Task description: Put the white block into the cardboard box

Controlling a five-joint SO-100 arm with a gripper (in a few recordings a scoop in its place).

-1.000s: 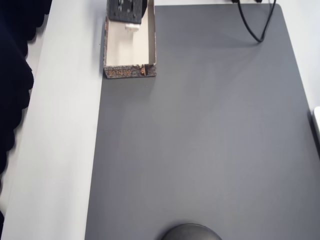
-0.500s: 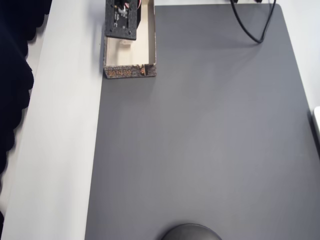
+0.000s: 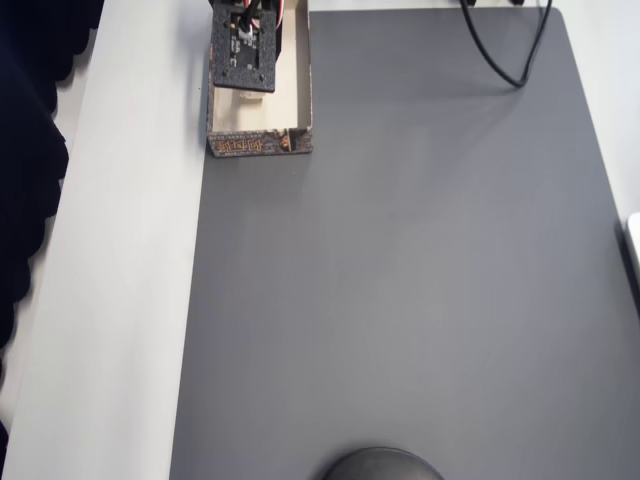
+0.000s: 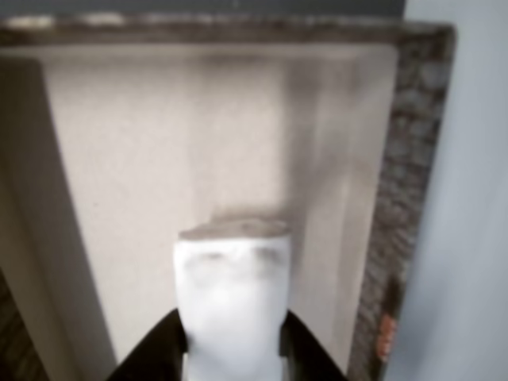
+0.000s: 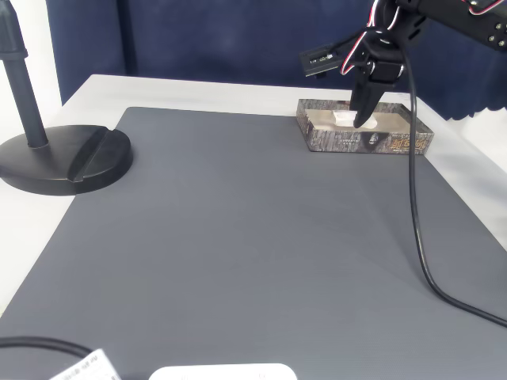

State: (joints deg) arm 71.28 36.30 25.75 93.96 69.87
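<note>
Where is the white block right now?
The white block sits between the gripper fingers inside the cardboard box; in the fixed view it shows low in the box at the mat's far right edge.

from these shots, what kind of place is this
Probably a small robot test bench or lab desk, not a home: a grey mat covers a white table, a black camera stand sits beside it, and a dark blue curtain hangs behind as a backdrop.

The block [image 4: 232,302] is plain white. The box [image 5: 400,143] is cream inside, with a brown-grey mottled print outside. A dark grey mat [image 5: 238,237] covers the white surface [image 5: 158,89]. The gripper [image 5: 360,120] is black.
</note>
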